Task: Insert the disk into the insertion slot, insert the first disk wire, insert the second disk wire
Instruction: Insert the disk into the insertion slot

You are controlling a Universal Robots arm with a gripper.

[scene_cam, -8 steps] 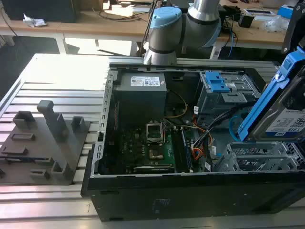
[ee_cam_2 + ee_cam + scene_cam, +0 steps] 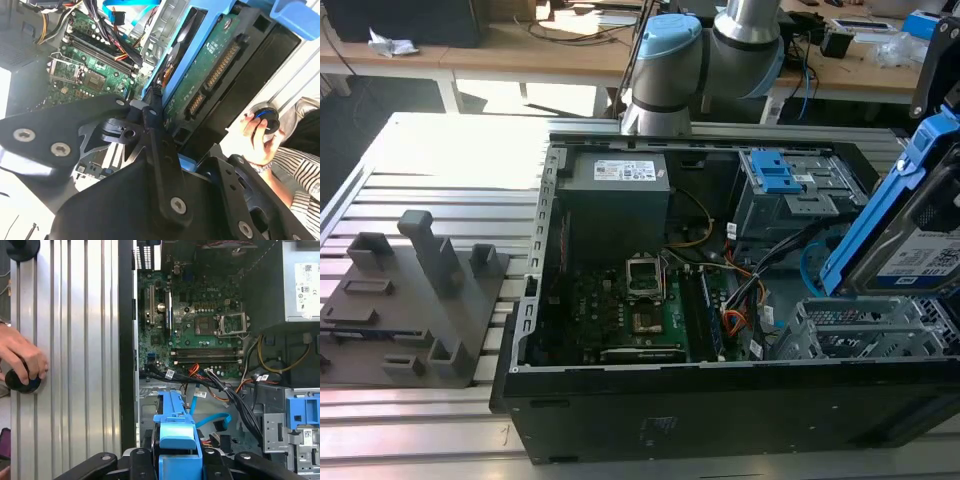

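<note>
Clamps the disk [image 2: 932,255], tilted, above the insertion slot [image 2: 850,325], risking a corner catching its rim or the second disk wire [image 2: 217,418].

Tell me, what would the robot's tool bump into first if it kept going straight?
Likely the grey metal cage close beneath the drive that the tool grips, though the thin blue cable lies near that line too; depth is unclear.

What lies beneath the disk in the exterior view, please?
The insertion slot, a perforated grey cage, sits below the tilted disk; its inside is hidden by its top.
</note>
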